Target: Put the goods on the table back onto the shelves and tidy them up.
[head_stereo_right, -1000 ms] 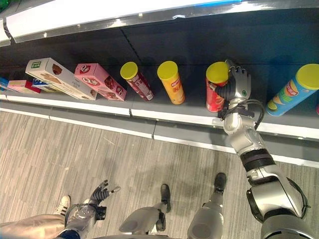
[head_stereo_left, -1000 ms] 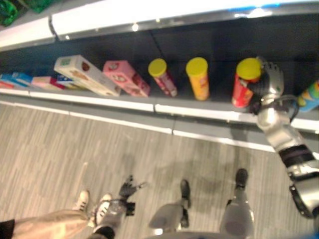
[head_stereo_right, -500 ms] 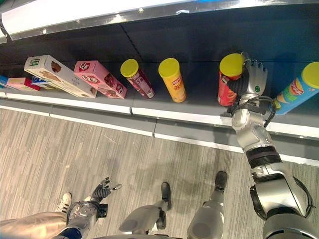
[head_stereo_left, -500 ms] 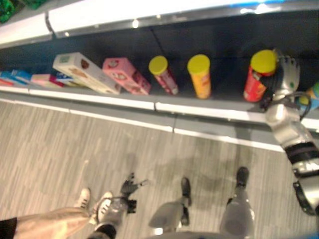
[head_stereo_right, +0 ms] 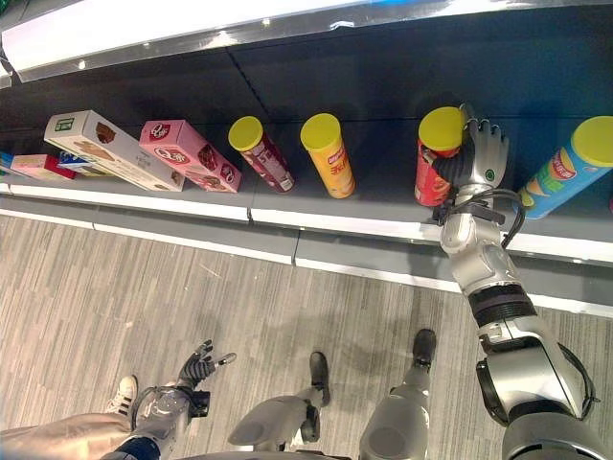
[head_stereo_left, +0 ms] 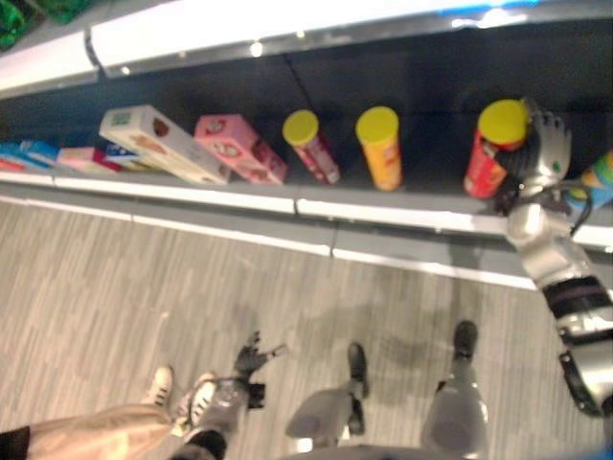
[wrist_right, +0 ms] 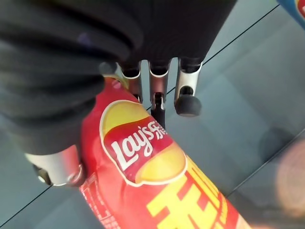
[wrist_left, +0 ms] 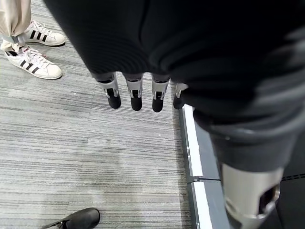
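Nearest, the left hand hangs low over the floor, fingers loosely straight, beside a person's shoes. Farther off, the right hand is curled round the red can, which stands upright on the shelf.

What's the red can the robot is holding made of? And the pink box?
The red can in the right hand looks like cardboard tube with a glossy printed wrap, since light glints off it, and a smooth yellow lid, probably plastic. The pink box looks like thin printed cardboard with sharp folded edges.
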Robot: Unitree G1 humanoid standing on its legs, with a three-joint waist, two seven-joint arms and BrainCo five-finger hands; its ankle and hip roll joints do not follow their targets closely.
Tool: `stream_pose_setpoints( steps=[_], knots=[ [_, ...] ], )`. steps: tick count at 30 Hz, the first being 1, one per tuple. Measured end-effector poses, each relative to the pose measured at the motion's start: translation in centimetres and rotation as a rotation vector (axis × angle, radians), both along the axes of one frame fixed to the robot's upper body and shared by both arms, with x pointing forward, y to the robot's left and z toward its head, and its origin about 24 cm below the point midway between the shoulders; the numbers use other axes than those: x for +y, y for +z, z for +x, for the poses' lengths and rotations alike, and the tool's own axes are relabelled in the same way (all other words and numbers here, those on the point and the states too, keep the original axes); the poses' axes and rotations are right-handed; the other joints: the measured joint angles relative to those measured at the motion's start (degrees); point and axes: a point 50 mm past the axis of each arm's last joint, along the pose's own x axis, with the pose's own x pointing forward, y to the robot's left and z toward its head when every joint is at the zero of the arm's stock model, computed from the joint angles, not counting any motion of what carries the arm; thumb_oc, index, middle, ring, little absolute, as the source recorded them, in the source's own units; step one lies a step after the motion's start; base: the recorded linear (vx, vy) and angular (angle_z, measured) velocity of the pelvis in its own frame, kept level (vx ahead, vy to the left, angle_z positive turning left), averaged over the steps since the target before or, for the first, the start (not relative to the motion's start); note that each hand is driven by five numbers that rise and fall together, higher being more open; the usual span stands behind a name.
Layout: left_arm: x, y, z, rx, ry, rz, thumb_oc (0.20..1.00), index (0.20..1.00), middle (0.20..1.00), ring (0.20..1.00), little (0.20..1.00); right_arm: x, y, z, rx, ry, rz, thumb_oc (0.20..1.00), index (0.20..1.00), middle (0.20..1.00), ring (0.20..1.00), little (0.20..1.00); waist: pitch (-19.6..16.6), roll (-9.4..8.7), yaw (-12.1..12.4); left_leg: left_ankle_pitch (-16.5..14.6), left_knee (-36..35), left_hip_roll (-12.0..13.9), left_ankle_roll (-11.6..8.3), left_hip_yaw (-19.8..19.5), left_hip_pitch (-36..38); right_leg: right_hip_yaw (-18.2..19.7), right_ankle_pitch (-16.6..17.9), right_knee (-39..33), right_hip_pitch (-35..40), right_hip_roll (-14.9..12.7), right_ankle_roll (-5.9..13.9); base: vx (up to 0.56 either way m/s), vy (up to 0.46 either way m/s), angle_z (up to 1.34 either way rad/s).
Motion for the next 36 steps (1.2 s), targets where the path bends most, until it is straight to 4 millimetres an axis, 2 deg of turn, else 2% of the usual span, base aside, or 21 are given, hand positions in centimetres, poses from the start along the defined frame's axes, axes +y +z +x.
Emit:
stream_pose_setpoints(
  steps=[7,29,30,31,32,36],
  knots=[
    [-0.1,0.0,0.0,0.002,0.006,0.003,1.0,1.0,1.0,1.0,1.0,0.7,-0.5,0.1,0.01,0.022,0.017,0.2,0.2,0.2,0.2,0.2,0.6,-0.81,-0.7,0.0,0.0,0.0,0.0,0.2,0.6,0.2,0.0,0.0,0.5,0.0,0.01,0.0,0.0,0.0],
    [-0.2,-0.1,-0.1,0.003,0.008,0.0,1.0,1.0,1.0,1.0,1.0,1.6,-0.9,0.3,0.043,0.06,-0.002,0.2,0.2,0.2,0.2,0.2,0.5,-0.74,-0.5,0.0,0.0,0.0,0.06,0.1,1.0,0.2,0.0,0.3,0.7,0.0,0.03,0.0,0.0,0.0],
    [-0.3,-0.1,0.0,0.002,0.008,-0.001,1.0,1.0,1.0,1.0,1.0,1.6,-1.0,0.3,0.045,0.061,-0.002,0.266,0.266,0.266,0.266,0.266,0.5,-0.74,-0.5,0.0,0.0,0.0,0.06,0.1,1.0,0.2,0.0,0.3,0.7,-0.1,0.03,0.0,0.0,0.0],
    [-0.3,-0.1,0.0,0.002,0.007,-0.002,1.0,1.0,1.0,1.0,1.0,1.6,-1.0,0.3,0.046,0.062,-0.002,0.482,0.482,0.482,0.482,0.482,0.5,-0.74,-0.5,0.0,0.0,0.0,0.07,0.1,1.0,0.2,0.0,0.4,0.7,-0.1,0.03,0.0,0.0,0.0],
    [-0.3,-0.1,0.0,0.003,0.008,-0.003,1.0,1.0,1.0,1.0,1.0,1.7,-1.0,0.4,0.047,0.064,-0.001,1.0,1.0,1.0,1.0,1.0,0.5,-0.74,-0.5,0.1,0.0,0.0,0.11,0.1,1.0,0.2,0.0,0.6,0.6,-0.1,0.03,0.0,0.0,0.0],
    [-0.4,-0.1,0.0,0.002,0.007,-0.004,1.0,1.0,1.0,1.0,1.0,1.9,-1.2,0.4,0.057,0.07,0.004,1.0,1.0,1.0,1.0,1.0,0.5,-0.75,-0.6,0.2,0.0,-0.1,0.24,0.2,1.0,0.3,0.0,1.1,0.4,-0.2,0.04,0.0,0.0,0.0]
  ],
)
